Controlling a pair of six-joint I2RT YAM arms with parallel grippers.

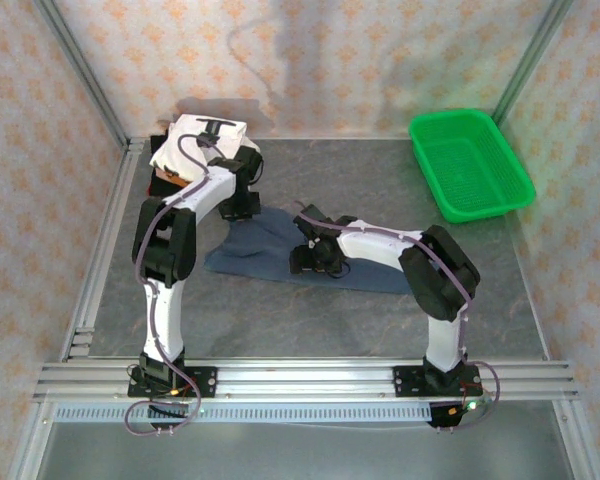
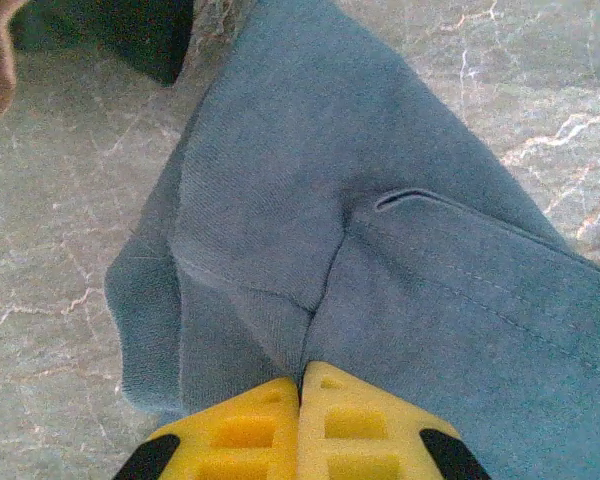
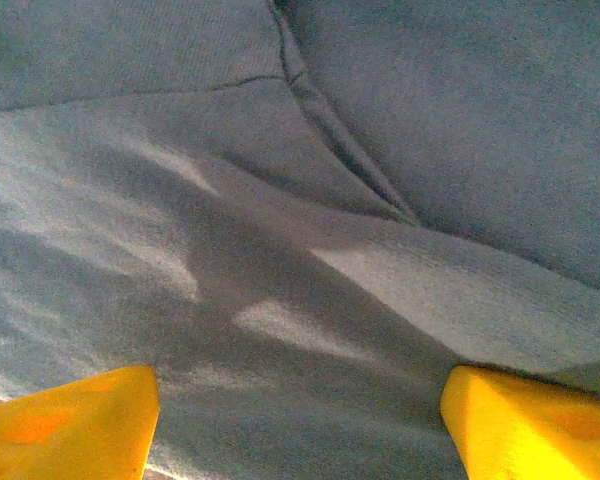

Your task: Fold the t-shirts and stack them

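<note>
A dusty navy-blue t-shirt (image 1: 265,250) lies rumpled in the middle of the table. My left gripper (image 1: 242,210) is at its far left edge. In the left wrist view its yellow fingers (image 2: 250,430) meet with a fold of the blue t-shirt (image 2: 400,260) pinched at their tips. My right gripper (image 1: 313,262) sits low over the shirt's middle. Its fingertips (image 3: 70,420) stand wide apart in the right wrist view, with blue cloth (image 3: 280,200) spread under them and nothing gripped. Folded t-shirts (image 1: 205,135), white with black print on top, are stacked in the back left corner.
A green mesh basket (image 1: 470,165) stands at the back right. Patterned walls and metal frame rails (image 1: 100,250) close in the grey table (image 1: 380,180). Bare table lies between the shirt and the basket and along the near edge.
</note>
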